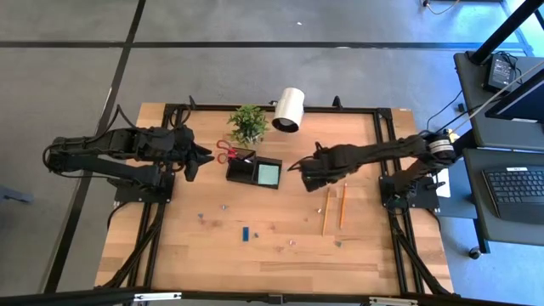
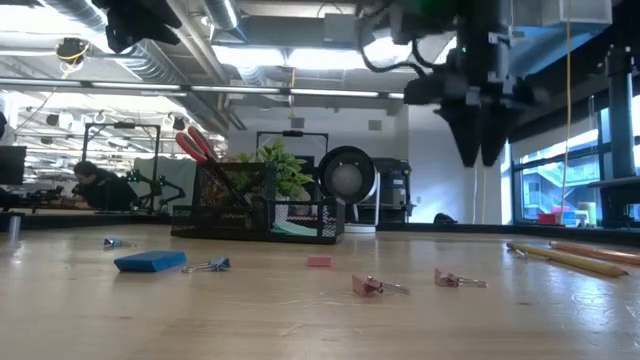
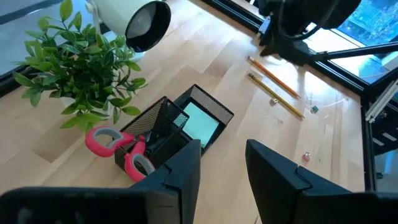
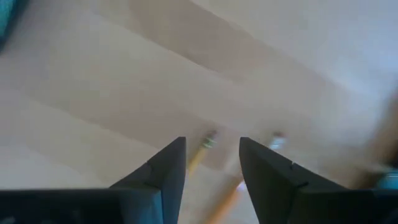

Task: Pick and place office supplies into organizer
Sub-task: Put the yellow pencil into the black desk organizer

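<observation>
From my left wrist camera I see the left gripper (image 3: pixel 222 167) with its two dark fingers (image 3: pixel 185 171) apart and nothing between them. Beyond them sits the black mesh two-compartment organizer (image 3: pixel 214 107), with red-handled scissors (image 3: pixel 118 149) standing in one compartment and a pale teal square note pad (image 3: pixel 201 122) in the other. A leafy green potted plant (image 3: pixel 78 65) and white cylindrical lamp (image 3: pixel 134 18) stand behind. Two thin wooden pencils (image 3: pixel 276 84) lie near the right arm (image 3: pixel 298 25).

Room: grey floor (image 1: pixel 68 76) crossed by dark seams around the wooden table (image 1: pixel 280 255). Ceiling light strips (image 2: pixel 300 55) were lit; windows (image 2: pixel 560 170) stood behind (a seated person (image 2: pixel 95 185) visible too).
</observation>
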